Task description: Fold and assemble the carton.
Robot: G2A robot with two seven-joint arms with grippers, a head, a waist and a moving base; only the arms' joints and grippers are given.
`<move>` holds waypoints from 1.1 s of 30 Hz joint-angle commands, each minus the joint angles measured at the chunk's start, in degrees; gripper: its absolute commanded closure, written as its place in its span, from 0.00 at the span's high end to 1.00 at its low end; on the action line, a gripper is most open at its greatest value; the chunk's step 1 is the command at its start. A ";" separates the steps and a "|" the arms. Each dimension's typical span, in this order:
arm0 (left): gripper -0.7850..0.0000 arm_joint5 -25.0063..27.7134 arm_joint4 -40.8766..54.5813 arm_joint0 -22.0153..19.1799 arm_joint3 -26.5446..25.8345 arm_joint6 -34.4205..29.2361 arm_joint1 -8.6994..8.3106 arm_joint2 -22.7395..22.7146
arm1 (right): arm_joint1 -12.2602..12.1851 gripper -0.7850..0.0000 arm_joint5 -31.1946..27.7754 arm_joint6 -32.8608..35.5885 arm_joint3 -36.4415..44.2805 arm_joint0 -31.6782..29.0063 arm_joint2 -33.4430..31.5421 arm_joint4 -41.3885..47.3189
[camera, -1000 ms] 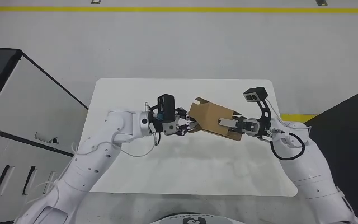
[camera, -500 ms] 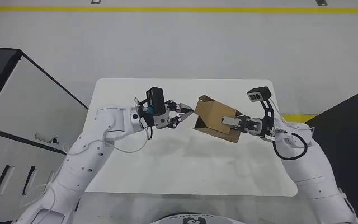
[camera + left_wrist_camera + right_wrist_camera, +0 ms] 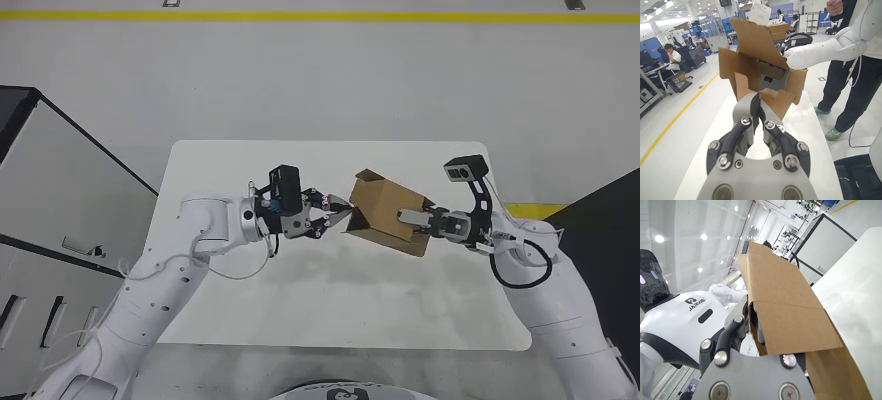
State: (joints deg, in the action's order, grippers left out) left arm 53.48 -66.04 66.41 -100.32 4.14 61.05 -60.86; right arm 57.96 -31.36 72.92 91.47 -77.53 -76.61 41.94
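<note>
carton over the table, between 2 arms: right gripper clamped on 1 end wall, left gripper shut, tips at a flap at the open end.

A white table with rounded corners stands on a pale grey floor, a yellow line beyond its far edge.

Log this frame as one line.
carton: held over table, one end open | right gripper: shut on carton wall | left gripper: shut, tips at lower flap | stage: end not closed
</note>
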 commanded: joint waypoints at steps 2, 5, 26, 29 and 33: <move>0.00 0.39 0.08 -0.43 -0.23 0.26 0.16 0.66 | 0.02 0.00 -0.08 -0.08 0.04 -0.08 0.09 -0.17; 0.00 0.45 0.16 -0.77 -0.18 0.27 0.35 1.48 | 0.06 0.00 -0.04 -0.04 0.03 -0.06 0.27 -0.23; 0.00 -0.45 -0.19 -2.12 0.89 0.48 0.96 2.62 | 0.12 0.00 0.08 0.08 -0.41 -0.09 0.42 -0.16; 0.00 -0.55 -0.35 -1.80 0.70 0.30 0.75 1.42 | 0.04 0.00 0.08 0.08 -0.54 -0.28 -0.03 -0.30; 0.00 -0.51 -0.47 -1.24 0.39 0.01 0.43 -0.23 | -0.03 0.00 0.07 0.07 -0.47 -0.50 -0.54 -0.10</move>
State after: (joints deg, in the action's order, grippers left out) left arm 52.90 -66.50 65.02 -99.84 4.21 61.57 -60.69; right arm 57.94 -31.27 73.01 90.96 -78.00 -77.04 41.75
